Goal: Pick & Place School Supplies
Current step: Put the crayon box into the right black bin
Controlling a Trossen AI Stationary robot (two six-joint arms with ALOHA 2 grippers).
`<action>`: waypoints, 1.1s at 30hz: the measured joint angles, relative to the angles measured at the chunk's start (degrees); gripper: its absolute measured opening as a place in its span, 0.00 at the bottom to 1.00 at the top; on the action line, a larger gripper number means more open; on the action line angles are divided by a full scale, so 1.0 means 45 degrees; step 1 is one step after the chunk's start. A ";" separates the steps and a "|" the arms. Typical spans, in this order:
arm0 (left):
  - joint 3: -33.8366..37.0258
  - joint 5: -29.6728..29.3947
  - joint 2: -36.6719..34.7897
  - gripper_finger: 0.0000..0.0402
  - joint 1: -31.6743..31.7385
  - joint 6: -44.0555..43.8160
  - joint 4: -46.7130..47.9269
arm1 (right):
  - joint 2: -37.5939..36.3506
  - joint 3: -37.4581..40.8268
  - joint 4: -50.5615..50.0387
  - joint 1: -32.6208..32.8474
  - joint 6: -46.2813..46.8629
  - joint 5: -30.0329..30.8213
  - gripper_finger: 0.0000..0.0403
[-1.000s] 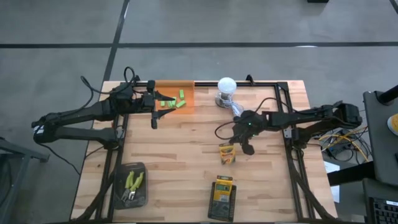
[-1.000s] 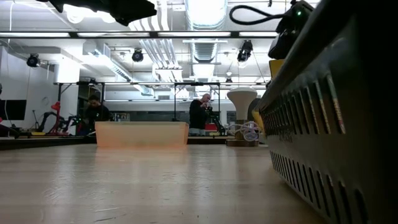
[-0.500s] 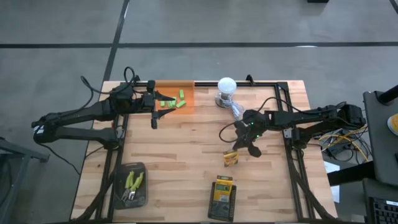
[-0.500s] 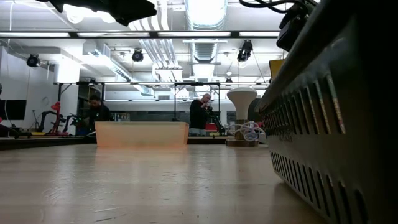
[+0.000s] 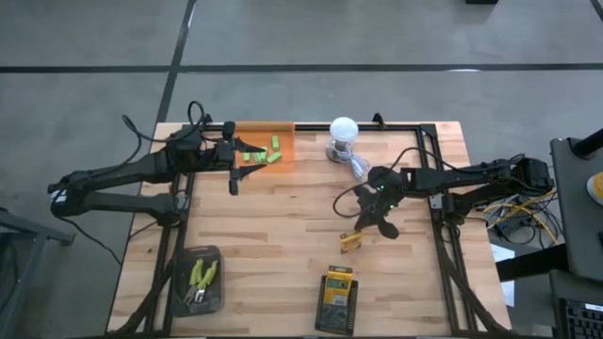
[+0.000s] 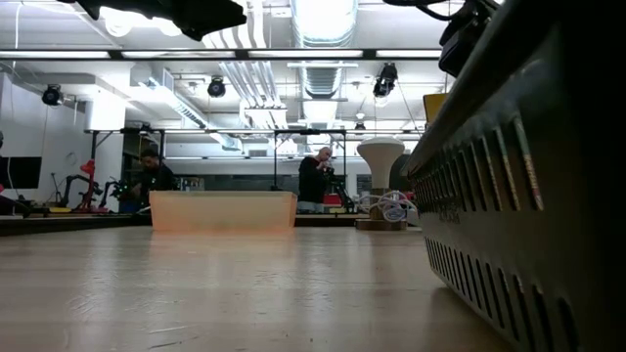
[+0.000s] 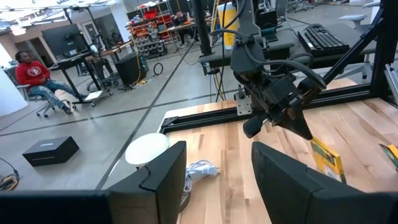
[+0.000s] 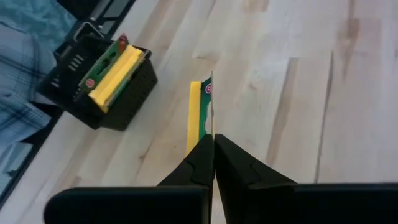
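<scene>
Crayon box (image 5: 350,241) is what your right gripper (image 5: 369,230) has pinched by its thin edge, over the middle of the wooden table (image 5: 283,217), a little toward the right side. From above you see the box tilted, its long axis running roughly across the table, one end at the fingers and the far end pointing toward the table's left and slightly toward the near edge. The right wrist camera shows what the overhead shot cannot: the fingers (image 8: 199,163) are pressed together on the box's edge, so you look along the yellow side and the green-and-red printed face as a narrow strip. That same view shows the black basket (image 8: 102,84) near the box, with another yellow-and-green crayon box (image 8: 112,65) standing on edge inside it. Overhead, this basket (image 5: 337,299) sits at the near edge of the table, just in front of the held box.

Your left gripper (image 5: 233,166) waits at the far left part of the table, beside the orange tray (image 5: 264,149) holding the green blocks (image 5: 262,154). Its jaws stand apart with nothing between them, as the left wrist camera shows past its two dark fingers (image 7: 163,177). That camera also looks across to the right arm and the held box (image 7: 327,158), and catches the white bulb (image 7: 147,149) with its cable.

A dark tray (image 5: 197,280) at the near left corner holds the green-handled pliers (image 5: 199,275). The low camera shows the orange tray (image 6: 223,210) far off and the basket wall (image 6: 518,196) filling its right side.
</scene>
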State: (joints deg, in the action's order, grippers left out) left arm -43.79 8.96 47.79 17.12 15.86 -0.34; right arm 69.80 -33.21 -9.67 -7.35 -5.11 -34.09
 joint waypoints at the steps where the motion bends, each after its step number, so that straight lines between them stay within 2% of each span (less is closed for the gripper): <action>1: 0.0000 0.0003 0.0000 0.47 0.0000 0.0000 0.0002 | 0.0000 -0.0006 0.0000 0.0000 -0.0004 -0.0145 0.02; 11: 0.0000 -0.0002 -0.0005 0.47 0.0000 0.0000 0.0002 | -0.0010 -0.0043 -0.0006 0.0000 -0.0386 -0.1764 0.02; 33: 0.0000 -0.0002 -0.0005 0.47 0.0000 0.0000 0.0005 | -0.0010 0.0301 -0.0092 0.0000 -0.0880 -0.1777 0.02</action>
State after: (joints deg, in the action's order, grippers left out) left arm -43.79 8.95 47.77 17.12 15.86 -0.32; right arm 69.76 -31.86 -10.09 -7.35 -9.07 -42.09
